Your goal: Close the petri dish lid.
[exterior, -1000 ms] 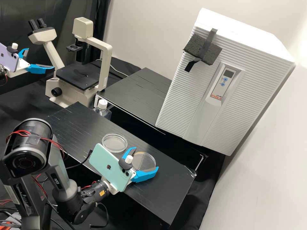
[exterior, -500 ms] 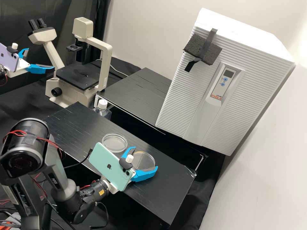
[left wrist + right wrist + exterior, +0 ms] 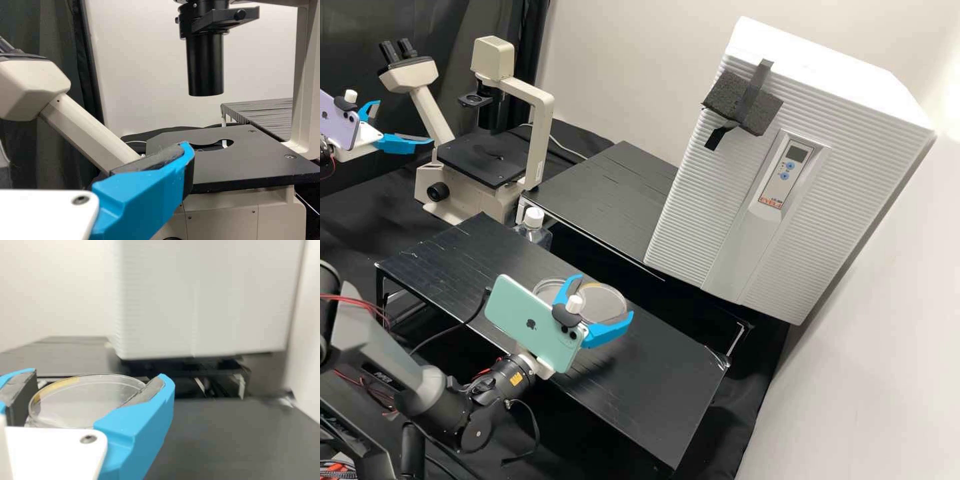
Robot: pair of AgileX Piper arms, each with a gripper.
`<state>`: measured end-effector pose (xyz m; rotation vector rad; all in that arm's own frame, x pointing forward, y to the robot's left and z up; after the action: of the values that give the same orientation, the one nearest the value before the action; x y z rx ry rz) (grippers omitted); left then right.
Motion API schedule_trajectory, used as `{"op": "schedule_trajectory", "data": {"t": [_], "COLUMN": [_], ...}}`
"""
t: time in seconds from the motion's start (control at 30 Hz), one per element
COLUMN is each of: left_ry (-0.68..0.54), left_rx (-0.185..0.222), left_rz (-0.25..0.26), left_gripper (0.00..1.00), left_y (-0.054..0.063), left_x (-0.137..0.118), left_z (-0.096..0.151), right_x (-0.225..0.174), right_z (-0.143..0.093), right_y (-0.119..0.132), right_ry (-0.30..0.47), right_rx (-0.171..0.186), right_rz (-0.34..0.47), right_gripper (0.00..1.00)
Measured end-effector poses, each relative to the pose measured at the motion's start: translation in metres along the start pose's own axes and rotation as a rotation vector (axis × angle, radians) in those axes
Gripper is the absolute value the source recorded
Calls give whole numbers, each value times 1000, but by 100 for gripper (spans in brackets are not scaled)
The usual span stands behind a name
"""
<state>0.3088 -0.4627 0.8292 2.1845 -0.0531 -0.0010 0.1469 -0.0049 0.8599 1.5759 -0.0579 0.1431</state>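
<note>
Lid (image 3: 601, 305), round and nearly level, faces upward, pinched at its rim by the right claw (image 3: 605, 295).

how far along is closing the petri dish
Already done: the right gripper has its jaws closed on what looks like the lid.
In hand: getting that lid to the dish; in the high view the two discs overlap only partly, so it isn't seated.
Left: probably centring the lid over the dish, lowering it and opening the jaws.
</note>
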Motion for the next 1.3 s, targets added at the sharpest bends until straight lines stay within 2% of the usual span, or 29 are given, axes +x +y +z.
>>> {"op": "schedule_trajectory", "data": {"t": [0.07, 0.2, 0.33, 0.47, 0.57, 0.67, 0.8, 1.0, 1.3], "left_ry": [0, 0, 0, 0, 0, 0, 0, 0, 0], "left_rx": [0, 0, 0, 0, 0, 0, 0, 0, 0], "left_rz": [0, 0, 0, 0, 0, 0, 0, 0, 0], "left_gripper": [100, 100, 100, 100, 100, 100, 100, 100, 100], "left_y": [0, 0, 0, 0, 0, 0, 0, 0, 0], "left_x": [0, 0, 0, 0, 0, 0, 0, 0, 0], "left_z": [0, 0, 0, 0, 0, 0, 0, 0, 0], "right_x": [-1, -2, -3, -4, -2, 0, 3, 10, 18], "right_z": [-6, -13, -19, -26, -31, -35, -37, -35, -29], "right_y": [0, 0, -3, -10, -18, -27, -33, -37, -51], "right_ry": [32, 66, 103, 155, 180, 188, 182, 159, 101], "right_rx": [-12, -9, -30, -54, -50, -78, -98, -88, -110], "right_rz": [3, 6, -19, -85, -143, -195, -202, -181, -198], "right_gripper": [0, 0, 0, 0, 0, 0, 0, 0, 0]}}
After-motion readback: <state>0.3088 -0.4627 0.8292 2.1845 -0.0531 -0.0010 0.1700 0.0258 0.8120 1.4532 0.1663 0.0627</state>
